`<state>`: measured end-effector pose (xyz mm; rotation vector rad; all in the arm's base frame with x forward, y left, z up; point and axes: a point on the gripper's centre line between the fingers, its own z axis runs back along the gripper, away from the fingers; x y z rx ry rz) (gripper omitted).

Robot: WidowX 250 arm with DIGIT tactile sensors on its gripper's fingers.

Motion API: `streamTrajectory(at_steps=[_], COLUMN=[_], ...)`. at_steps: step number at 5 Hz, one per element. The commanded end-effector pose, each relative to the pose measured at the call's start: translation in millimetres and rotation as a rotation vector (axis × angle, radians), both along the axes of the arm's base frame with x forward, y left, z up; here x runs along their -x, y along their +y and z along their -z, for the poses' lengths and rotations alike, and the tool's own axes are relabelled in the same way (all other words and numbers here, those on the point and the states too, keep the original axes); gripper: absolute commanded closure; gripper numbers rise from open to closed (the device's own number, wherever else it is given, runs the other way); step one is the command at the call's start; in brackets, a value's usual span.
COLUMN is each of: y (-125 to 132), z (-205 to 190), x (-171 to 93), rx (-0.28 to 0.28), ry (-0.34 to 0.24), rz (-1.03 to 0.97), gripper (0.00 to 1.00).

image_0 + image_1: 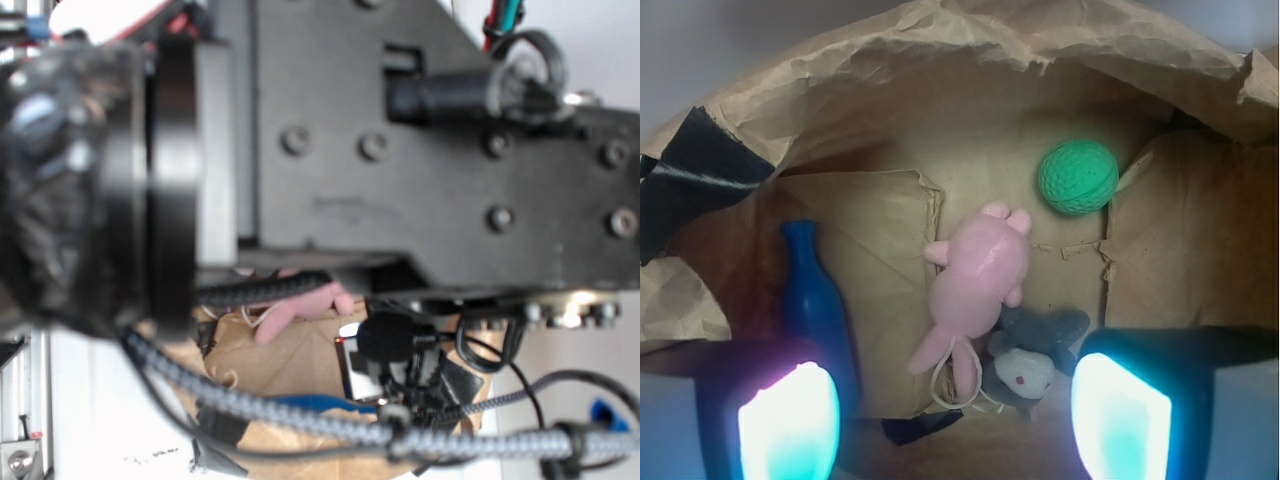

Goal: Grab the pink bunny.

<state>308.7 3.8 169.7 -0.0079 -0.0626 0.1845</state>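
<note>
Hovering spread wide and empty, the pincer [955,420] sits above the pink bunny [975,285], which lies untouched inside the paper bag [970,40], green ball [1078,177] at its two o'clock, so descent and closing remain.

pink bunny [300,305] (mostly arm-hidden)
</note>
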Motion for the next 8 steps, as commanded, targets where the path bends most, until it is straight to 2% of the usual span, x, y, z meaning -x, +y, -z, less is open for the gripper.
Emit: streamTrajectory(at_steps=[1,2,4,5,6,7,8], y=[20,27,31,33,37,42,37], z=[55,80,104,115,121,124,130], x=[-3,7,4,8,16,18,16], rx=[-0.039,-0.081,-0.102,-0.073,0.057,0.161,0.104], ry=[-0.034,-0.074,-0.131,-0.127,-0.118,-0.172,-0.163], rz=[0.001,-0.004,0.006,-0.018,-0.189,-0.258,-0.287], gripper=[0.0,0.0,0.0,0.0,0.0,0.0,1.0])
